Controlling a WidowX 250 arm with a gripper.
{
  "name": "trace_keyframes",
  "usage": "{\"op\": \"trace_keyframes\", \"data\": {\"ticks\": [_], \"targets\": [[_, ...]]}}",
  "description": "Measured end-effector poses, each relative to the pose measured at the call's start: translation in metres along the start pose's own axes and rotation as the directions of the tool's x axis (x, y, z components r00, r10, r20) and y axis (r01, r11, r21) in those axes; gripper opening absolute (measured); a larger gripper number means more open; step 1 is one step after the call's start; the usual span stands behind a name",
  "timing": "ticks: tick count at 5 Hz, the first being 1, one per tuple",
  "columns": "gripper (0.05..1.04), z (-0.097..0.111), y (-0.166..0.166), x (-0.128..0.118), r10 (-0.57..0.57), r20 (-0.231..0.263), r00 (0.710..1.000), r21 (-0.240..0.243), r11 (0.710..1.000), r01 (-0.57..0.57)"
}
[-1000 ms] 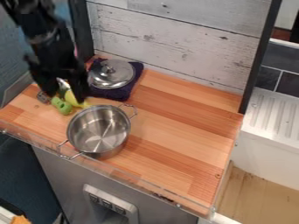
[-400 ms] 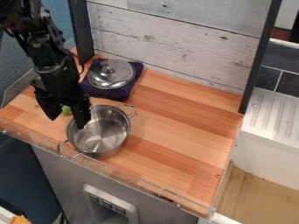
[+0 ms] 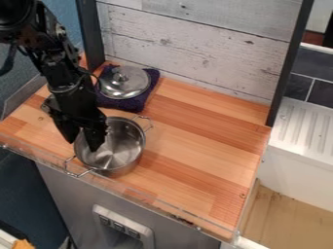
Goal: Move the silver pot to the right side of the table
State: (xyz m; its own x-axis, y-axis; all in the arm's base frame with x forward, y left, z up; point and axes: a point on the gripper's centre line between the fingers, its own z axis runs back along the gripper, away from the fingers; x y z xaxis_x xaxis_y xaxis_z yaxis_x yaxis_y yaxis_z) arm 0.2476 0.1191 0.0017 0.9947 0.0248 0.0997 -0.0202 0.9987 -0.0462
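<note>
The gripper (image 3: 83, 142) hangs over the left rim of the silver pot (image 3: 120, 154), its two fingers spread apart. One finger tip is over the pot's inside, and the other is by the left wall. Whether either touches the pot I cannot tell. The pot stands upright on the left half of the wooden table (image 3: 201, 141), with one handle toward the back right and one toward the front left. The gripper covers part of its left rim.
A silver lid (image 3: 124, 81) lies on a dark purple cloth (image 3: 133, 103) behind the pot. A plank wall (image 3: 195, 44) closes the back, and a low transparent edge (image 3: 156, 202) runs along the front.
The gripper has come from the back left toward the front and right, down to the pot's left rim. The green and yellow items are now hidden behind it. The pot has stayed put.
</note>
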Motion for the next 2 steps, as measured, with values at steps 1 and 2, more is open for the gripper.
{"op": "trace_keyframes", "data": {"ticks": [1,2], "targets": [[0.364,-0.0033,-0.0062,-0.0057,-0.017,-0.006,1.000,-0.032,0.999,0.017],[0.157,-0.0028,-0.0076,-0.0064,-0.008,-0.010,1.000,-0.043,0.999,0.007]]}}
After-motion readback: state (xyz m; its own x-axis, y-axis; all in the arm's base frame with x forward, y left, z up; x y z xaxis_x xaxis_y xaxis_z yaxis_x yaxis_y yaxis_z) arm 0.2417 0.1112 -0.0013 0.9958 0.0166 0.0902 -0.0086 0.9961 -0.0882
